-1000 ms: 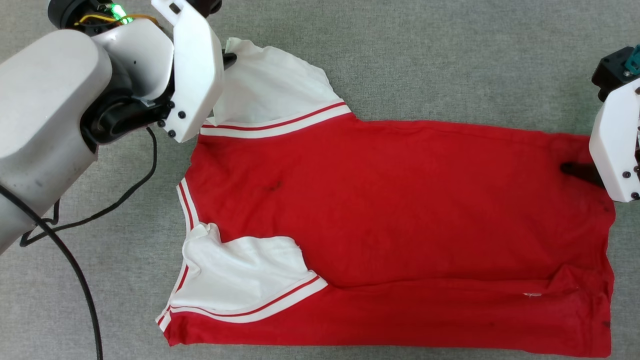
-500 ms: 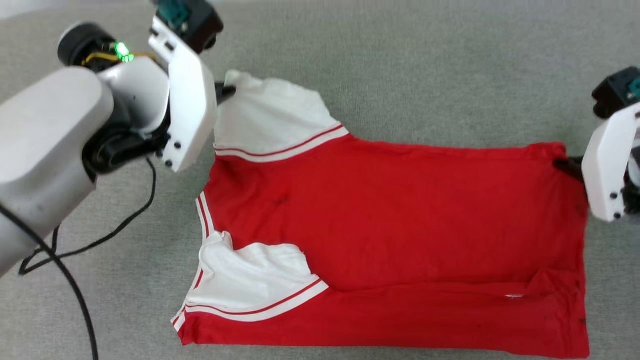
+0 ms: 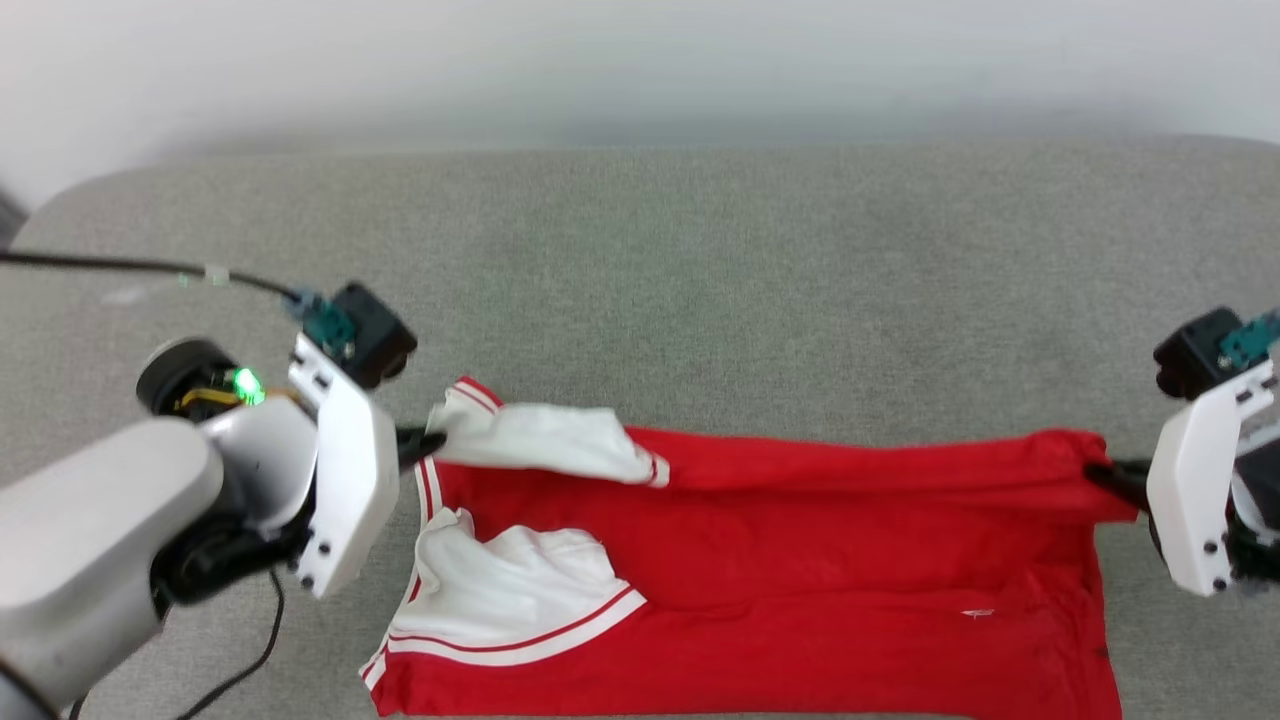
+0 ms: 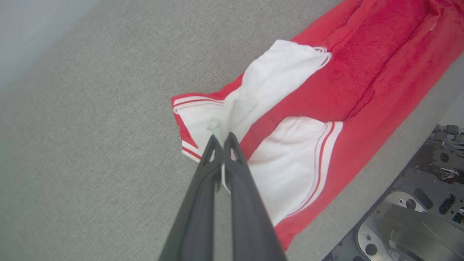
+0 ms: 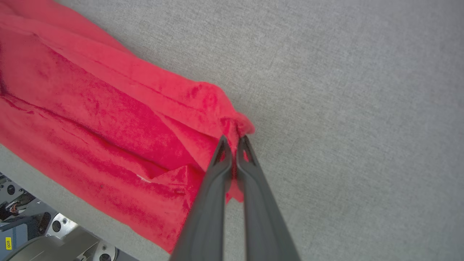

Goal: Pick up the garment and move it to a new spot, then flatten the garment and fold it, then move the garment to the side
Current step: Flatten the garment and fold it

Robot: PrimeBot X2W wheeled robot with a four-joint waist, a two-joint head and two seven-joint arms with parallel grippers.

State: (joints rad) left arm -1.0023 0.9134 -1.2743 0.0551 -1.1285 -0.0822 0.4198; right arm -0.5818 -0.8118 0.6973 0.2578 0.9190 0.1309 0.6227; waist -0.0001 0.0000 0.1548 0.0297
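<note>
Red garment [image 3: 800, 540] sleeve in L end effector [image 3: 436, 441]

One garment [image 3: 800, 560], one left hand [image 3: 425, 444], one right hand [image 3: 1100, 471], one cable [image 3: 120, 265], one table [image 3: 760, 280]

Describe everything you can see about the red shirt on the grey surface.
The garment is a red knit T-shirt with white short sleeves and red-and-white striped trim, lying plain side up on the grey fabric surface. Its far edge looks raised and taut: the left gripper pinches the far sleeve between its fingers, the right gripper the far hem corner.
</note>
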